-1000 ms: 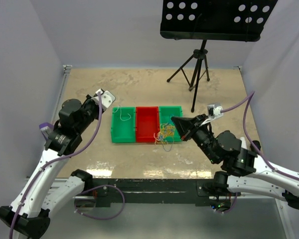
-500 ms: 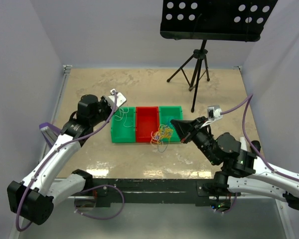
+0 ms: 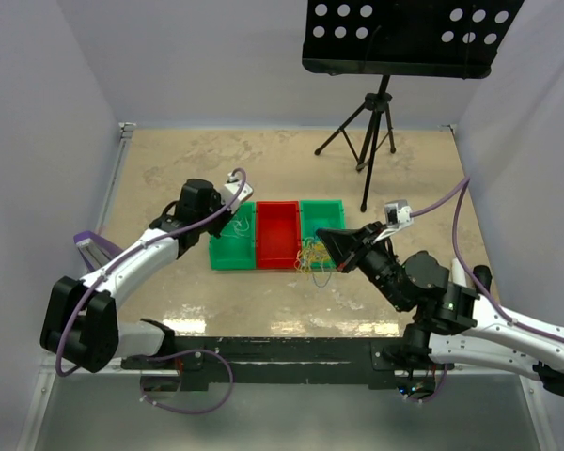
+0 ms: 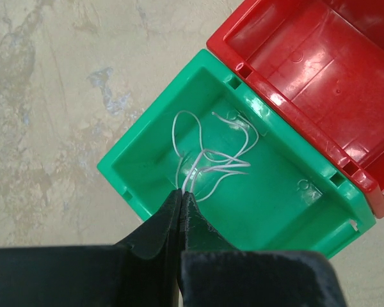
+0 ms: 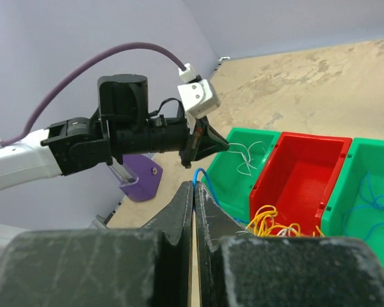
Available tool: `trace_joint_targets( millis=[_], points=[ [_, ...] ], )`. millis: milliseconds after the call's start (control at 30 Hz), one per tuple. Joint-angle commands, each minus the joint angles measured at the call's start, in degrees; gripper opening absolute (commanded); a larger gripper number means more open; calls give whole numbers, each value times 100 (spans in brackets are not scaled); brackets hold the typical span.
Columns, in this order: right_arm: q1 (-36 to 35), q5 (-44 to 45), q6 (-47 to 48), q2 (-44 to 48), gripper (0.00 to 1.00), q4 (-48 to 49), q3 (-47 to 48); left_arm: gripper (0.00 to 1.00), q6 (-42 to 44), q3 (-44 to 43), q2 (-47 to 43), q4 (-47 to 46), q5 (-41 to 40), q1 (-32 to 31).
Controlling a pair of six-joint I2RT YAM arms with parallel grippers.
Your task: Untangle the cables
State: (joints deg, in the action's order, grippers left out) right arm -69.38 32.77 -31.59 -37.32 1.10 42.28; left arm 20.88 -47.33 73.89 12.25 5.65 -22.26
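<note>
Cables are mostly an orange-yellow clump at the front edge of the right green bin, centre of the top view. The left gripper is pinched closed on a whitish wire over the left green bin. The right gripper is clamped tight on a pale blue wire.

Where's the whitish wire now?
In the left wrist view, the thin whitish wire lies looped inside the left green plastic bin, beside the red plastic bin, one end pinched in the left gripper's shut jaws.
</note>
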Motion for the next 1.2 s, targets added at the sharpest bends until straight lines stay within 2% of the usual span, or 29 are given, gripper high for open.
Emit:
trace_joint_targets(
  millis=[0, 100, 267, 333, 400, 500, 567, 600, 867, 967, 1067, 1167],
  points=[
    [-14, -148, -75, -82, 0, 241, 87, 0, -155, 127, 73, -618, -205, -147],
    [-14, -175, -119, -74, 0, 276, 52, 0, -172, 198, 161, -724, -187, -235],
    [-14, -306, -259, -47, 0, 329, -71, 8, -295, 338, 407, -987, -134, -288],
    [-14, -385, -321, -39, 0, 347, -115, 21, -313, 365, 495, -1049, -117, -288],
    [-14, -473, -382, -73, 0, 364, -150, 43, -374, 382, 434, -1049, -65, -288],
    [-14, -640, -435, -135, 0, 443, -194, 68, -401, 374, 66, -918, 216, -288],
    [-14, -789, -453, -214, 0, 557, -220, 94, -375, 313, -311, -673, 392, -288],
    [-14, -860, -444, -266, 0, 618, -229, 100, -331, 234, -488, -532, 480, -288],
    [-57, -1800, -514, -1162, 0, 1348, -194, 100, -15, -215, -1929, 690, 1271, -244],
    [-110, -2064, -558, -1479, 0, 1577, -203, 100, 170, -215, -2316, 1094, 1281, -235],
    [-110, -1977, -760, -1638, 0, 1551, -360, 100, 494, -154, -2563, 1507, 1333, -235],
    [-110, -1425, -1216, -1831, 0, 825, -458, 100, 908, 30, -2669, 1806, 1421, -235]
  ],
)
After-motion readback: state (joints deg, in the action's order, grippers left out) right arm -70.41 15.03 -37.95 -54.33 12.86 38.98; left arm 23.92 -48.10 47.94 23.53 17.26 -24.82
